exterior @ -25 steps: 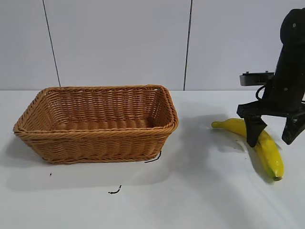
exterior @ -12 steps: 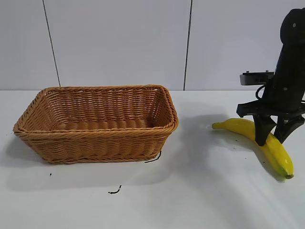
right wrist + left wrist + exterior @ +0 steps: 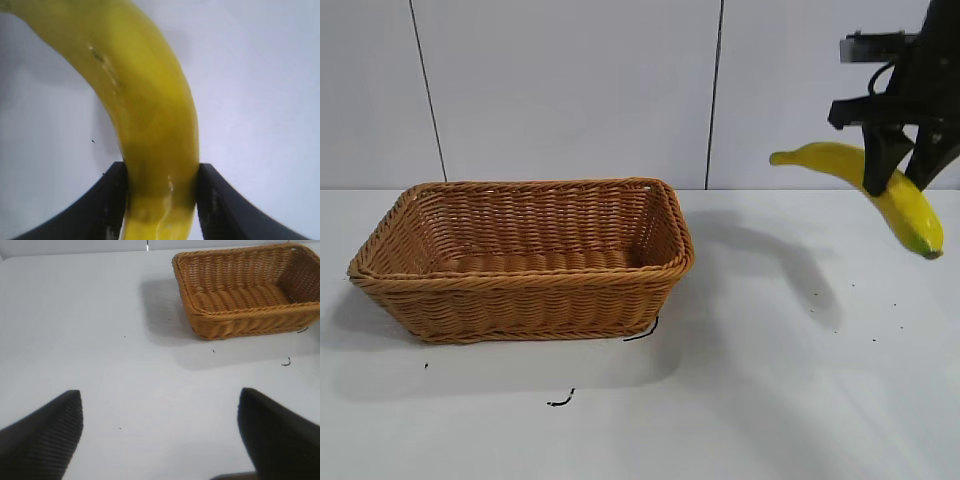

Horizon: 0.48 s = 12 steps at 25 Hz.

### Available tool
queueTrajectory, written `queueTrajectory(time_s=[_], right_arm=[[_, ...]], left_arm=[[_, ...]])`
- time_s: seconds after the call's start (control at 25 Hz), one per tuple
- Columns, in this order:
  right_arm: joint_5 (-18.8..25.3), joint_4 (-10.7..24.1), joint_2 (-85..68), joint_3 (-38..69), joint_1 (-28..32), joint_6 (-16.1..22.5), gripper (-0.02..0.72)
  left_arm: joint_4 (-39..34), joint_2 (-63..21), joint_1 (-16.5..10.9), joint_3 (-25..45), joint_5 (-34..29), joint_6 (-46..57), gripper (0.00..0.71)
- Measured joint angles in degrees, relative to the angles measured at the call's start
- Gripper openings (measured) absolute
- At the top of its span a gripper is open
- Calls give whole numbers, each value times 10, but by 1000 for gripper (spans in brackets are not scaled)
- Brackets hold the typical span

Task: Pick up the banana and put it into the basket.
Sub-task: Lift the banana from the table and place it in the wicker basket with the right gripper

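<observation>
Item one — the banana (image 3: pixel 855 175): we record a single long, curved, bright yellow fruit with a thin stem end pointing toward the basket side and a greenish-dark tip at the lower far end. We see it held in the air at the right of the exterior view, well above the bench (image 3: pixel 770 380) and well apart from the basket. In the right wrist view the banana (image 3: pixel 150 110) shows a few small brown flecks on its skin. We find no label, sticker or writing on it.

Item two — the right end effector (image 3: pixel 903 165): black, clamped on the banana near its middle, one finger on each side of the fruit, both touching the skin.

Item three: the basket (image 3: pixel 525 255), rectangular, light-brown woven wicker with flared sides and a braided rim, standing on the white bench at the left of centre. We read no brand or tag on it.

Item four: the left end effector (image 3: pixel 160 435), seen only from its own wrist camera, fingers spread wide apart over bare bench, the basket (image 3: pixel 245 290) farther off.
</observation>
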<state>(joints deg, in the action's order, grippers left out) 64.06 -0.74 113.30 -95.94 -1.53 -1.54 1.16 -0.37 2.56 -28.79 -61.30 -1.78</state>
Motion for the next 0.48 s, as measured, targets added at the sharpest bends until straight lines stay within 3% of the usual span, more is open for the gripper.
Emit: queueTrajectory(time_s=[0.12, 0.32, 0.48], right_arm=[[40, 0, -1, -40, 0, 0, 281], [54, 0, -1, -88, -13, 0, 281], [56, 0, -1, -132, -57, 0, 281]], left_arm=[[0, 0, 0, 0, 0, 0, 634], [0, 0, 0, 0, 0, 0, 634], [0, 0, 0, 0, 0, 0, 634]])
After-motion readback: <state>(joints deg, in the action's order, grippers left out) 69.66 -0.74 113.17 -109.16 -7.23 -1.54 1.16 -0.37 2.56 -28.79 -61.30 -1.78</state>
